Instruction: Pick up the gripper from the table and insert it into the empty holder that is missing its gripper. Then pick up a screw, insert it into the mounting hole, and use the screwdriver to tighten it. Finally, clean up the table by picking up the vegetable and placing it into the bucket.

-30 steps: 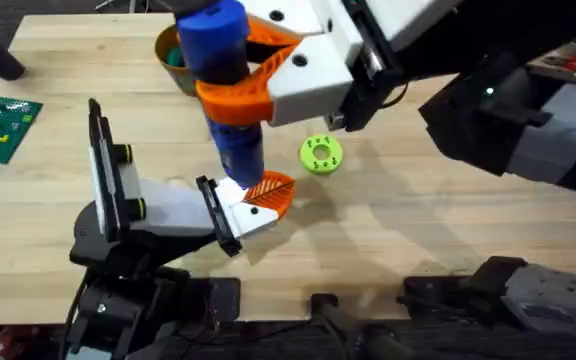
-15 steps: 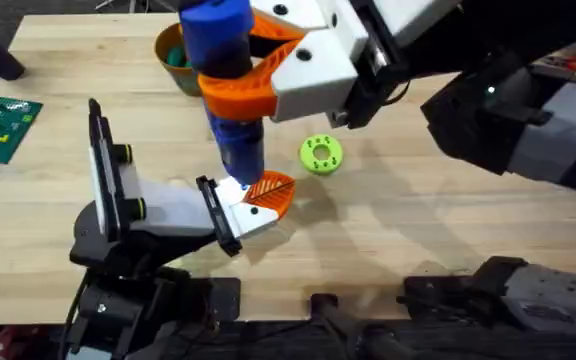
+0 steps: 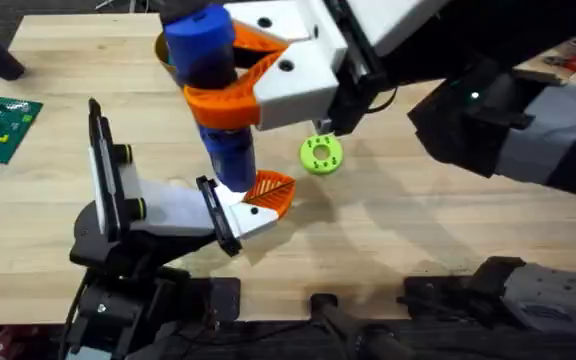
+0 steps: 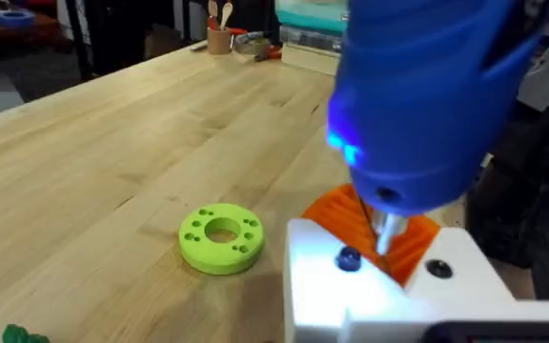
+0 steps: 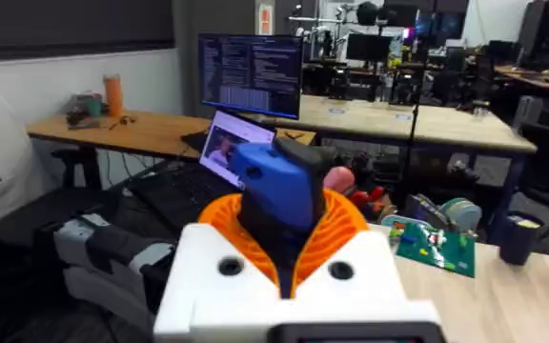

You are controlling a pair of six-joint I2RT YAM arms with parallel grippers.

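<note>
My right gripper (image 3: 230, 92) is clenched around the upright screwdriver (image 3: 213, 75), its tip down on my left gripper's (image 3: 268, 190) white finger; I cannot tell that gripper's opening.

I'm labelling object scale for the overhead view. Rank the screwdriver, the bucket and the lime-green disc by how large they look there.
1. screwdriver, though raised toward the camera, so enlarged.
2. bucket, mostly hidden behind the screwdriver, so its rank is unsure.
3. lime-green disc.
</note>
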